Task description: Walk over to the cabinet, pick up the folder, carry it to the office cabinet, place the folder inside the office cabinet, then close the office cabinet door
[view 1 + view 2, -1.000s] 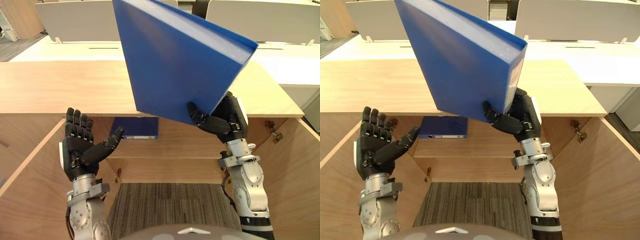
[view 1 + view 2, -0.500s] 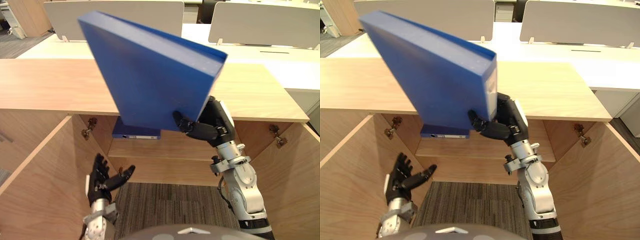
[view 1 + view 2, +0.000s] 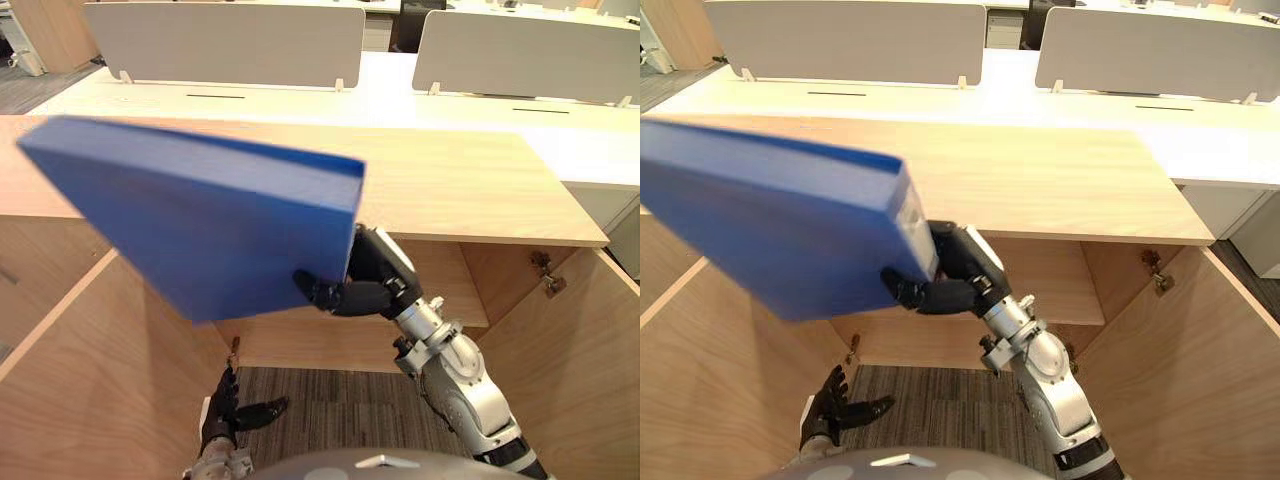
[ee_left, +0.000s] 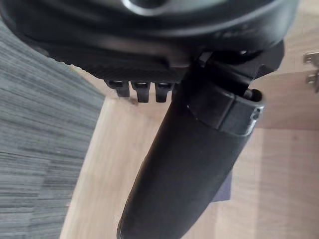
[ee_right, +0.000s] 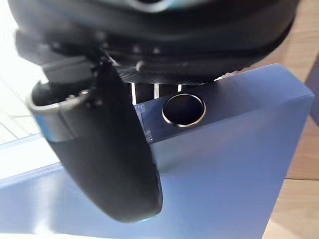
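My right hand [image 3: 365,285] is shut on the blue folder [image 3: 190,230], gripping it at the spine end. The folder hangs tilted, close to level, in front of the open wooden office cabinet [image 3: 450,190] and stretches out to the left. It covers the left half of the cabinet's opening. In the right wrist view the thumb [image 5: 107,149] lies across the folder's cover [image 5: 224,164], beside the metal ring hole [image 5: 183,109] in the spine. My left hand [image 3: 225,410] hangs low in front of the cabinet, open with straight fingers and holding nothing.
Both cabinet doors stand swung out: left door [image 3: 90,370], right door [image 3: 590,350]. A shelf [image 3: 450,300] crosses the inside, with grey striped carpet [image 3: 340,400] below it. White desks with grey dividers [image 3: 230,40] stand behind the cabinet.
The right hand has swung the folder down and to the left, from steeply upright to nearly level. The left hand has dropped well below the cabinet top.
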### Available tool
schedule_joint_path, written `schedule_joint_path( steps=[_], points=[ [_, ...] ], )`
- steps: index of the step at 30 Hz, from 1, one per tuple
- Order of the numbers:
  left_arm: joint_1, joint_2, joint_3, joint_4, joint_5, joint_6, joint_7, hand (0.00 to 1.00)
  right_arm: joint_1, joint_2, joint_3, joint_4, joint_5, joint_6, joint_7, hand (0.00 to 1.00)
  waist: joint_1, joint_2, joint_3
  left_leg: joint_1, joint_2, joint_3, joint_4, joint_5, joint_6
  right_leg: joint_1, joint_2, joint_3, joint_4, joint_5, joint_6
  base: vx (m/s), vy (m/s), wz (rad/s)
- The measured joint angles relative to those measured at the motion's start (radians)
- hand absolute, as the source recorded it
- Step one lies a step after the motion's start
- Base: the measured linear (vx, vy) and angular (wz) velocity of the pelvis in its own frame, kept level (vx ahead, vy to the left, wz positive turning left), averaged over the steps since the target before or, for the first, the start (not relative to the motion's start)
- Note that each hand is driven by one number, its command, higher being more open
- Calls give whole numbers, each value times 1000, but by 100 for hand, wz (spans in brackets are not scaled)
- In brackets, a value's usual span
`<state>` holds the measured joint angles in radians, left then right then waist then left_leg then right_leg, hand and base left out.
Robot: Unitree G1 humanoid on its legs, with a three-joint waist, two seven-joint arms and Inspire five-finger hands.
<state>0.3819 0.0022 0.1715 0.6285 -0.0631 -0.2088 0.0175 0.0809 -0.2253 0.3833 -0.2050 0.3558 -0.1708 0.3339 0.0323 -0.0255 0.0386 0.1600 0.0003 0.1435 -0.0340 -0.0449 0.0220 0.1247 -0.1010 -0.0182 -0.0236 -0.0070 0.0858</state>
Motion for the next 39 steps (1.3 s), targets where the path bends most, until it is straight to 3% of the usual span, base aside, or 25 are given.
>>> schedule_joint_path(
  steps=[5,13,19,22,27,35,39],
  points=[
    [-59,53,1,146,15,0,10,100,-8,-70,93,156,-22,9,3,0,15,3,9,-8,1,-7,5,0,0,-3,2,-5,-1,0,0,0,0,2],
    [-91,88,2,240,34,0,26,100,-57,-167,188,293,-170,34,-3,0,20,15,81,-95,-2,-17,30,1,0,-73,1,-12,1,7,-2,-2,-8,4],
    [-178,88,0,220,32,-5,25,100,-213,-188,181,340,-225,33,-41,0,20,52,213,-247,15,-20,165,-32,4,-187,7,-10,60,15,-9,-15,-2,0],
    [-244,88,0,199,19,-15,26,100,-265,-197,131,360,-244,33,-67,0,20,85,291,-383,34,-27,289,-65,7,-310,13,-13,160,-4,-18,-130,11,3],
    [-322,90,-1,169,-22,-19,41,100,-294,-188,7,369,-240,33,-132,0,15,97,386,-564,31,-42,439,-94,10,-527,-7,-17,396,-87,-20,-145,-14,12],
    [-361,79,-1,15,-67,-19,80,100,-318,-72,-216,316,-141,32,-259,0,17,105,422,-850,58,-56,710,-184,-8,-824,-19,-19,701,-200,-42,-144,-67,4],
    [-373,35,2,-66,-85,-19,95,100,-326,-7,-277,229,-42,29,-305,0,22,104,423,-934,91,-54,782,-207,-13,-907,-13,-40,757,-213,-53,-45,-41,-13]
  ],
)
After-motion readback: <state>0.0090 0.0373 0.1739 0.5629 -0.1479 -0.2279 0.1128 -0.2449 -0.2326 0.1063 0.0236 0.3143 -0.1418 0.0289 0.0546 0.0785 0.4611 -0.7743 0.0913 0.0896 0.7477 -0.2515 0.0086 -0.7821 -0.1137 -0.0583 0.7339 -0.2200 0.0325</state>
